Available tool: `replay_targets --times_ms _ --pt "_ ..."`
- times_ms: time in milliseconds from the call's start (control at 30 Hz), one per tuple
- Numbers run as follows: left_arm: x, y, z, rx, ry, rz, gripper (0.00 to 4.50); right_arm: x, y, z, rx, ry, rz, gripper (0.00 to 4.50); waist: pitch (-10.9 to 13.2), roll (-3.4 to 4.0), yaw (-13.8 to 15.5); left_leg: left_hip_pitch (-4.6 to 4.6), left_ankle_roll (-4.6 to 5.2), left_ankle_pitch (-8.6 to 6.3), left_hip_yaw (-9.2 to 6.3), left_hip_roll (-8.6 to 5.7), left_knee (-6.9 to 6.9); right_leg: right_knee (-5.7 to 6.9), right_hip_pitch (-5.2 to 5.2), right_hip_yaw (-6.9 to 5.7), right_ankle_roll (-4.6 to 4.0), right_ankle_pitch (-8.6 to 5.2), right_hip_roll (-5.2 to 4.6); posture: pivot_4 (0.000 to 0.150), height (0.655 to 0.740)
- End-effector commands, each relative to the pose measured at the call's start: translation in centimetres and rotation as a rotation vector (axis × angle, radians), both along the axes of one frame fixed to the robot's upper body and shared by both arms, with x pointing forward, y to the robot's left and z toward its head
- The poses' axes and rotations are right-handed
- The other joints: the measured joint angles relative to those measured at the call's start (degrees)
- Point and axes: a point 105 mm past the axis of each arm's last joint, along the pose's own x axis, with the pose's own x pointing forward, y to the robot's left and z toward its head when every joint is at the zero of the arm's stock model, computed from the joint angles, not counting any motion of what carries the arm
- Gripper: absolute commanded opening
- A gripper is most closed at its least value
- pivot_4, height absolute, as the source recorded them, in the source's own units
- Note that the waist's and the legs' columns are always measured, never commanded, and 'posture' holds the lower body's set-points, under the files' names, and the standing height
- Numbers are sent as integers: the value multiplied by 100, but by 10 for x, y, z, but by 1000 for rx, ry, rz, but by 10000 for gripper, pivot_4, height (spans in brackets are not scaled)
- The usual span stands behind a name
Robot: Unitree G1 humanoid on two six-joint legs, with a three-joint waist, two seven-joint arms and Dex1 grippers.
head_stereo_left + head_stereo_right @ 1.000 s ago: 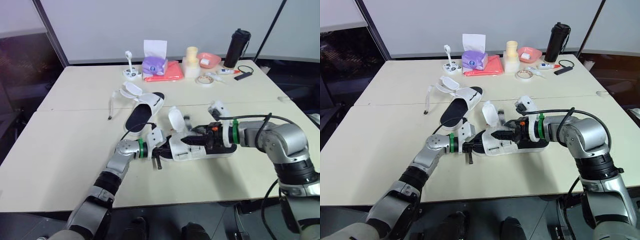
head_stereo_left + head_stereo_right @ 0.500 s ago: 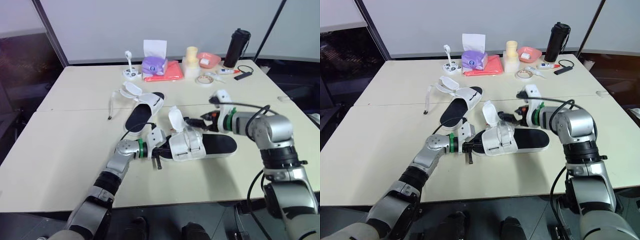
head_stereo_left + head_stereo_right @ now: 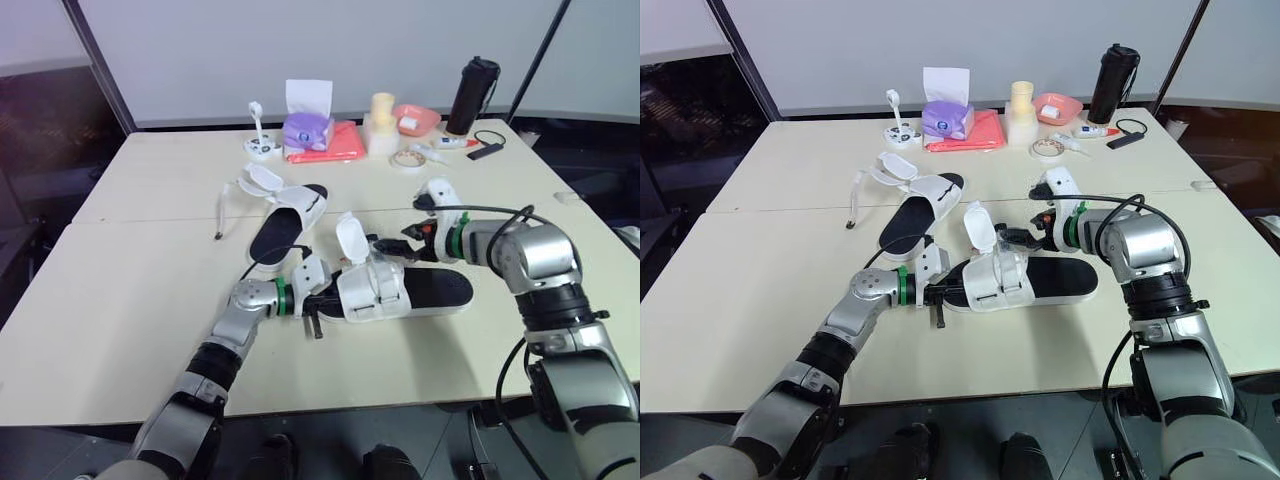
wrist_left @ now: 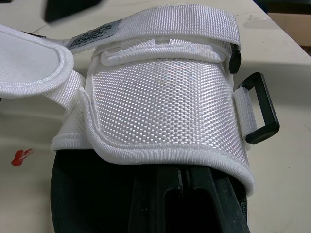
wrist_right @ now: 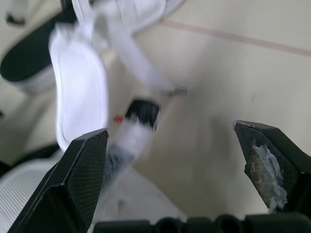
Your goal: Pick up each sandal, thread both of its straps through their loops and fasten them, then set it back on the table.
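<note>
**One claw holds the shoe, the other is ready for the strap**

I am working on the near sandal (image 3: 400, 292). It lies flat on the worktop (image 3: 130, 300), close to the front edge, with its toe end pointing to my left side.

My left claw (image 3: 312, 303) is pinched on that toe end. I think this is to keep the shoe from sliding while the other arm pulls on a strap. In the left wrist view I see the wide white strap (image 4: 160, 102) lying folded over the top of the shoe. A black loop (image 4: 260, 109) sticks out at its side with nothing through it.

My right claw (image 3: 390, 245) hangs just past the far edge of the shoe. Its fingers (image 5: 82, 179) are spread wide and hold nothing. One white flap (image 3: 352, 238) stands up from the far side of the shoe, just beside this claw. I think the claw is wide so it can close on that loose flap next. The flap is thin and floppy, so I should come in slowly and pinch near its tip.

The far sandal (image 3: 288, 222) lies further back on the worktop, apart from both claws. Its straps are loose and splayed out, so it looks undone too.

I judge the job is early. The near shoe has at least one strap left to thread.
</note>
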Motion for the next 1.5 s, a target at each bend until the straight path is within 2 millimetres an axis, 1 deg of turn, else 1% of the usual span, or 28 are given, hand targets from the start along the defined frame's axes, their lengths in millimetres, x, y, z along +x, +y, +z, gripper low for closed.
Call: replay_targets --times_ms 33,133,200,333,433,500,633,867,967,1167,1267,1400,1500 --pt "-4 -1 -10 25 30 -3 0 2 -1 -2 -93 -50 28 44376 -1 1 -14 0 0 0 0 0 0 0 0 0 0 0 0 1500 7400" --pt "-4 -1 -10 24 29 -3 0 7 -4 -10 -188 -81 34 44376 -1 1 -14 2 0 0 0 0 1 0 2 -1 0 0 0 1500 7400" --pt "-4 -1 -10 25 29 -3 0 10 -3 -9 -211 -103 47 44376 -1 1 -11 2 -1 0 0 -1 2 0 3 -1 0 0 0 1500 7400" --pt "-4 -1 -11 27 29 -3 0 21 -2 19 -200 -193 33 44376 -1 1 -21 2 -1 1 0 -1 1 0 2 0 0 0 0 1500 7400" --pt "-3 -2 -10 24 29 0 0 24 -4 44 -175 -247 26 44376 0 2 -30 1 -2 1 -1 -1 1 1 1 0 0 0 0 1500 7400" --pt "-3 -2 -10 21 27 1 0 24 -4 58 -141 -263 22 44376 0 2 -30 1 -2 1 -2 -1 1 1 1 0 0 0 0 1500 7400" --pt "-3 -3 -10 20 26 1 0 15 5 68 -2 -198 48 44376 0 2 -15 1 -2 1 -4 -1 1 0 2 -1 0 0 0 1500 7400" --pt "-3 -3 -10 21 24 -1 0 -2 30 66 217 -28 113 44376 0 2 -23 1 -2 1 -8 -1 0 1 1 0 -1 1 0 1500 7400" --pt "-3 -3 -9 20 23 1 0 -6 39 59 236 12 140 44376 0 2 -20 1 -2 1 -10 -2 0 1 1 0 -1 1 -1 1500 7400" --pt "-4 -2 -9 17 23 2 0 -6 54 34 239 88 194 44376 0 2 -32 1 -2 1 -7 -2 0 2 1 0 0 0 -1 1500 7400" --pt "-5 -3 -10 17 24 4 0 -5 62 26 255 116 233 44376 0 2 -56 1 -2 1 -6 -3 0 3 1 -1 0 0 -1 1500 7400" --pt "-4 -3 -9 15 23 10 0 -2 74 20 296 149 290 44376 0 2 -67 1 -2 1 -6 -4 2 6 1 -1 0 1 0 1500 7400" --pt "-3 -1 -8 14 20 17 0 -2 84 23 337 160 347 44376 0 2 -76 1 -3 2 -5 -4 2 9 -1 0 0 1 0 1500 7400"
